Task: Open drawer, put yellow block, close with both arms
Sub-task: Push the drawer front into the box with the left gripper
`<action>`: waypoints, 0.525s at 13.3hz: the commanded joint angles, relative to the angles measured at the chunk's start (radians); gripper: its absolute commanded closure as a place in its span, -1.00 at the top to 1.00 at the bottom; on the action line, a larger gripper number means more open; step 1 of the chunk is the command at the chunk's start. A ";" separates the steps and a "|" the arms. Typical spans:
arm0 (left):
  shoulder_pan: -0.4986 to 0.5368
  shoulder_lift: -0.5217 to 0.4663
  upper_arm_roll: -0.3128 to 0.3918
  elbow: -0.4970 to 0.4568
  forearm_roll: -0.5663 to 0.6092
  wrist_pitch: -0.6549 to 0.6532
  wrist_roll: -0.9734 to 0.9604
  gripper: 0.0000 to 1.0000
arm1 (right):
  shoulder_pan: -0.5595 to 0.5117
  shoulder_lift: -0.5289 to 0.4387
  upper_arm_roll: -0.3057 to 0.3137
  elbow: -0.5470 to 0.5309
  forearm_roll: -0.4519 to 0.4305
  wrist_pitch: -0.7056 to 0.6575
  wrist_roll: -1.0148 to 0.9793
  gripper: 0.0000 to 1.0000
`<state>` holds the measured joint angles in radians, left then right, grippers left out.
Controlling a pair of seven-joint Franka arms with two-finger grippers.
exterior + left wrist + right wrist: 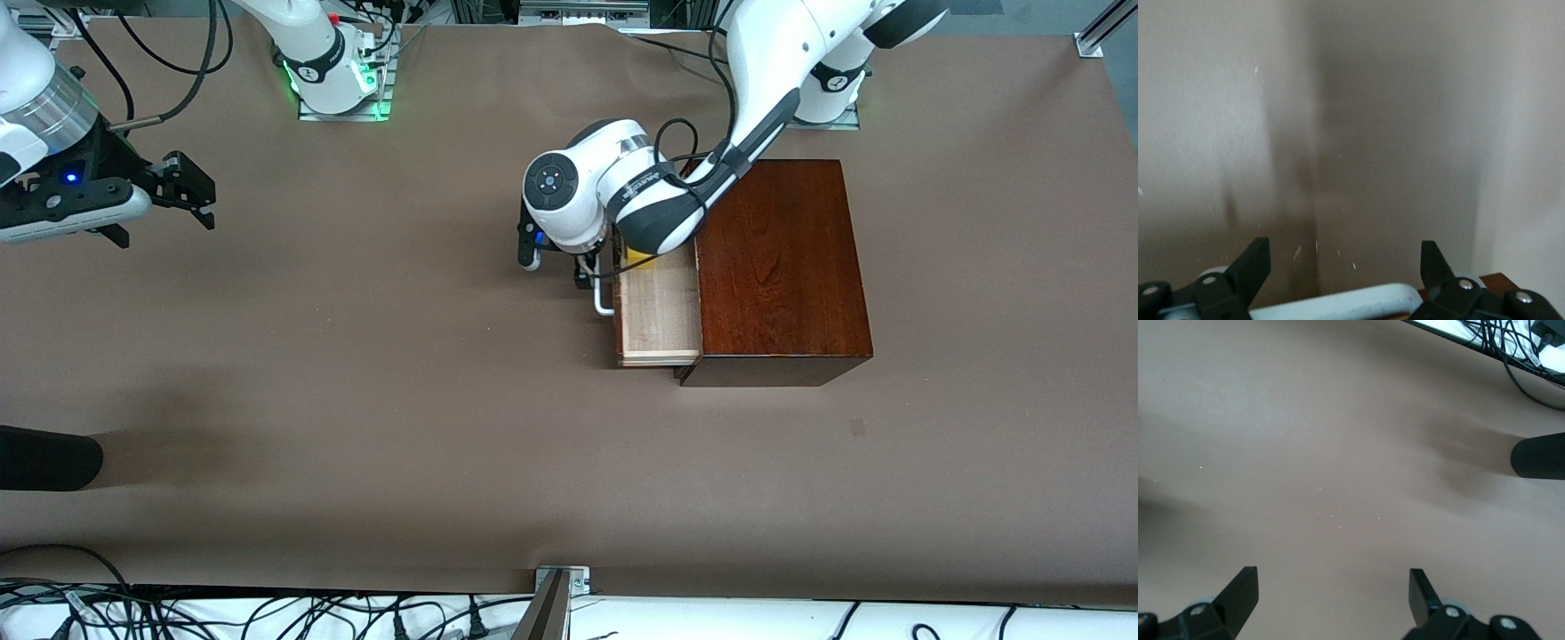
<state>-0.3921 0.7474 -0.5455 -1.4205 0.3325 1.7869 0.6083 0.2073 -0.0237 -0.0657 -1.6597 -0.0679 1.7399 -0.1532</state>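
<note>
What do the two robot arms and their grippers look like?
Both arms are white with grey-black joints and black cables along them. The left arm has a round dark cap with a blue dot. The right gripper and left gripper have black fingers; the right wrist shows a blue light.

left end effector (pixel 1345 267): low, fingers spread | right end effector (pixel 1331 590): raised, waiting, fingers apart

Brown table (pixel 356 400) w/ dark wood box (pixel 782 284) on it, toward left arm's end.
</note>
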 commanded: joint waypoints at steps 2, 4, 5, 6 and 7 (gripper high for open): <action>0.065 -0.056 -0.002 -0.029 0.017 -0.086 0.014 1.00 | -0.019 0.016 -0.032 0.018 0.010 -0.025 0.003 1.00; 0.071 -0.049 0.002 -0.032 0.019 -0.119 0.014 1.00 | -0.019 0.021 -0.040 0.018 0.011 -0.026 0.003 1.00; 0.084 -0.049 0.003 -0.037 0.019 -0.126 0.014 1.00 | -0.019 0.022 -0.040 0.020 0.011 -0.023 0.004 1.00; 0.097 -0.052 0.001 -0.040 0.019 -0.139 0.016 1.00 | -0.017 0.022 -0.040 0.021 0.013 -0.023 0.004 1.00; 0.104 -0.054 0.001 -0.040 0.019 -0.147 0.034 1.00 | -0.017 0.021 -0.039 0.021 0.013 -0.025 0.004 1.00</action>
<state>-0.3302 0.7307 -0.5569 -1.4313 0.3304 1.6786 0.6098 0.1969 -0.0069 -0.1113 -1.6597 -0.0671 1.7340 -0.1533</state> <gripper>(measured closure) 0.000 0.000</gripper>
